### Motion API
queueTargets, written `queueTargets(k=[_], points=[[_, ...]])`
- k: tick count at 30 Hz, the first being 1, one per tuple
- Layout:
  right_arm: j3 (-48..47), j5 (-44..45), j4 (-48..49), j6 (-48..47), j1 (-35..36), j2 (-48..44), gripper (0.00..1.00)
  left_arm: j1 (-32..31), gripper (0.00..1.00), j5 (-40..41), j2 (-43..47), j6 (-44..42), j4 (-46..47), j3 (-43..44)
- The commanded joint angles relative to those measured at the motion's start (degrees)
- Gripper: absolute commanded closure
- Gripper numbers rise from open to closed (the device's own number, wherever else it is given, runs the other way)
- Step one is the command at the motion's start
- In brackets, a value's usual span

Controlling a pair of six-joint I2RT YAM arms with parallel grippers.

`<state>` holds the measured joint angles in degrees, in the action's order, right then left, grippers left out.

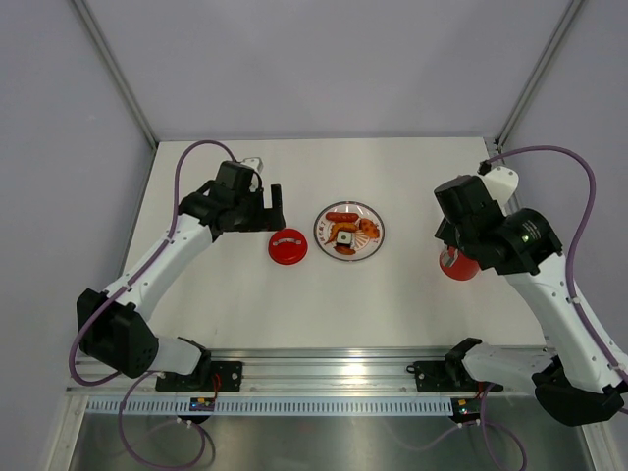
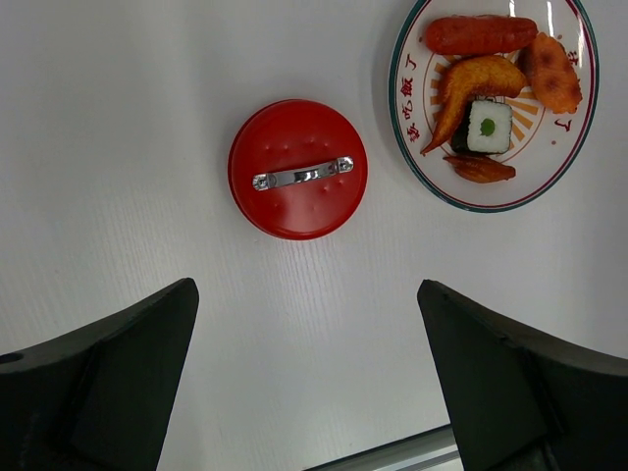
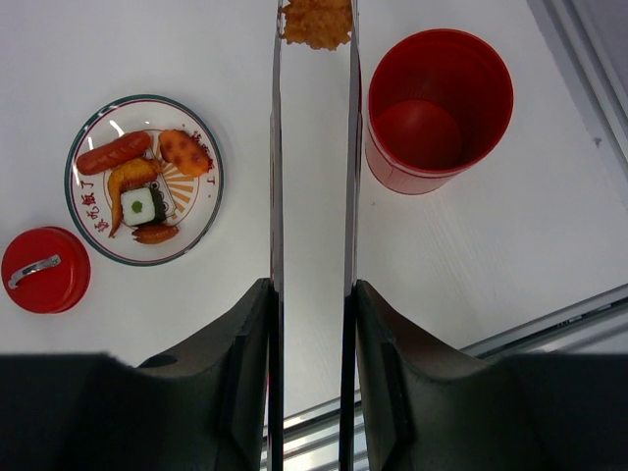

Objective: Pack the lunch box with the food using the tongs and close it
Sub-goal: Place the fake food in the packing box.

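- Seen from above, my right arm covers most of the lunch box (image 1: pixel 457 268). Only a red edge shows beneath it, on the right of the tabletop (image 1: pixel 392 304), and only the metal tips of the tongs can be made out there.
- The right wrist camera shows the tongs better: my right pincer (image 3: pixel 312 294) is clamped from outside on both slim arms of the tongs (image 3: pixel 277 147). These run up the frame and pinch an orange-brown fried piece (image 3: pixel 316 22) between their tips.
- That fried piece is cut off by the frame's top edge. It sits just left of the lunch box's rim, beside the mouth rather than over it, and its height above the tabletop I cannot tell.
- The same view shows the lunch box upright and open, its red floor in plain sight.
- The left wrist camera alone shows the lid (image 2: pixel 297 169) in detail: flat on the tabletop, metal handle (image 2: pixel 302 175) up, just left of the plate (image 2: pixel 402 98) and apart from it.
- My left pincer (image 2: pixel 306 294) hangs wide open, gripping nothing. The lid lies ahead of its fingertips, centred between them, untouched.
- On the plate lie a red sausage (image 2: pixel 479 34), fried bits (image 2: pixel 549 74) and a black-and-white roll (image 2: pixel 488 126). The frame crops the plate's upper right rim.
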<state>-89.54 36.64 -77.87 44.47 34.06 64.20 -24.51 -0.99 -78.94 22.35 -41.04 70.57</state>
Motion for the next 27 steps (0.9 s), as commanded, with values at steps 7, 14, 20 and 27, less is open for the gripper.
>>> queueTargets(k=[7,14,20,27], points=[[5.9,3.7,-15.7,7.3,-0.7,-4.3,1.0,-0.4,0.01,-1.4,-0.3,-1.3,0.5,3.3],[8.8,2.7,-15.7,7.6,-1.5,-7.3,1.0,-0.8,0.01,-1.5,-0.6,-1.1,0.5,3.5],[11.4,1.6,-15.8,7.9,-2.1,-10.0,1.0,-1.4,0.01,-1.5,-0.9,-0.8,0.6,3.4],[14.6,0.4,-15.7,8.8,-2.3,-11.9,1.0,-1.8,0.01,-1.4,-0.8,-0.8,0.5,3.1]])
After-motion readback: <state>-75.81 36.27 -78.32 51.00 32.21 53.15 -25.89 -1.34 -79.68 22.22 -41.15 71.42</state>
